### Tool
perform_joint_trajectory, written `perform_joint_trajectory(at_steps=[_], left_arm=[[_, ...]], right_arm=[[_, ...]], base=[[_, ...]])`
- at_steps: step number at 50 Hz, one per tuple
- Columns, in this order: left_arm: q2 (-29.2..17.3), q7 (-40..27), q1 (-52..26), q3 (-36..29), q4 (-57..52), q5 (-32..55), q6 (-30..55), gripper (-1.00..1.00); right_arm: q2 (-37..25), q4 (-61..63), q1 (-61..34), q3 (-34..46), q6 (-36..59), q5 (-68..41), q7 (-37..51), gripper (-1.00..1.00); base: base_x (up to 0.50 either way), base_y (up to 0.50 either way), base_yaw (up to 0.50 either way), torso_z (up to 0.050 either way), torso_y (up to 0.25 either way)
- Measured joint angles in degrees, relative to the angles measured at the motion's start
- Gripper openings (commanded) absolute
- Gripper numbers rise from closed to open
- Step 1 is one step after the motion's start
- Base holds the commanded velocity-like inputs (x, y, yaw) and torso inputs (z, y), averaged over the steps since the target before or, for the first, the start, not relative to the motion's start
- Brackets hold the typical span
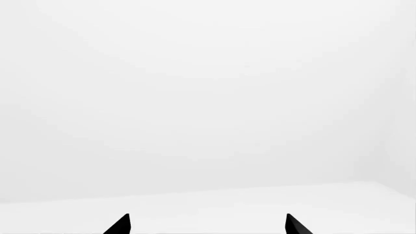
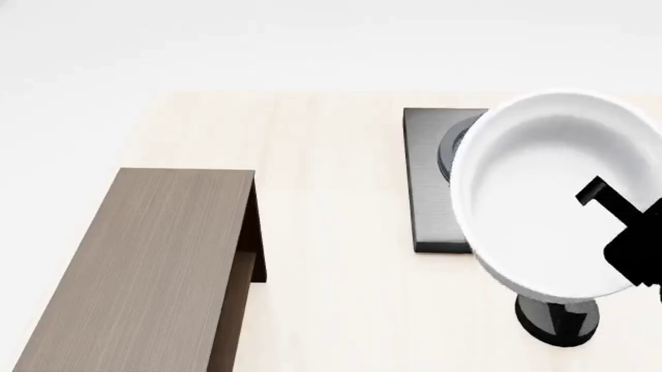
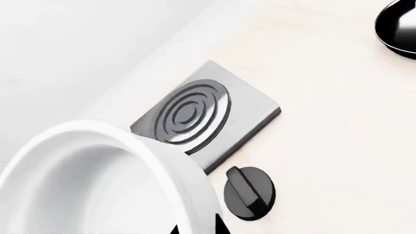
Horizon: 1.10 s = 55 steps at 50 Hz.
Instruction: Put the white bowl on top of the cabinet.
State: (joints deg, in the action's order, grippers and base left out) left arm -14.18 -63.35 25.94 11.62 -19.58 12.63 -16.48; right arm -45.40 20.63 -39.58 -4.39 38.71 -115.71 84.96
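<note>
The white bowl (image 2: 538, 194) hangs in the air at the right of the head view, large and close, above the stove plate. My right gripper (image 2: 610, 209) is shut on the bowl's rim at its right side, one finger inside the wall. In the right wrist view the bowl's thick rim (image 3: 97, 185) runs between the tips of my right gripper (image 3: 196, 229). The dark brown cabinet (image 2: 145, 263) stands at the lower left of the table, its flat top bare. My left gripper (image 1: 208, 225) is open, facing only white background.
A grey stove plate (image 2: 429, 178) lies on the pale wooden table (image 2: 331, 232), partly under the bowl, with a black knob (image 3: 249, 192) beside it. The black frying pan (image 3: 400, 27) shows at the right wrist view's edge. The table's far edge meets white floor.
</note>
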Motion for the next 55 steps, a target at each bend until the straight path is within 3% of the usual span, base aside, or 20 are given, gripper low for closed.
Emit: perform_joint_trajectory(at_steps=[24, 55], left_arm=[[0.06, 0.05, 0.05, 0.06, 0.45, 0.44, -0.78, 1.0], [0.05, 0.13, 0.04, 0.07, 0.84, 0.94, -1.53, 1.0]], right_arm=[[4.44, -13.86, -17.95, 14.92, 7.4, -0.45, -3.92, -1.0], [15.54, -37.51, -42.41, 29.25, 17.85, -0.36, -9.33, -1.0]], base=[[0.0, 0.0, 0.0, 0.0, 0.001], [0.0, 0.0, 0.0, 0.0, 0.001]])
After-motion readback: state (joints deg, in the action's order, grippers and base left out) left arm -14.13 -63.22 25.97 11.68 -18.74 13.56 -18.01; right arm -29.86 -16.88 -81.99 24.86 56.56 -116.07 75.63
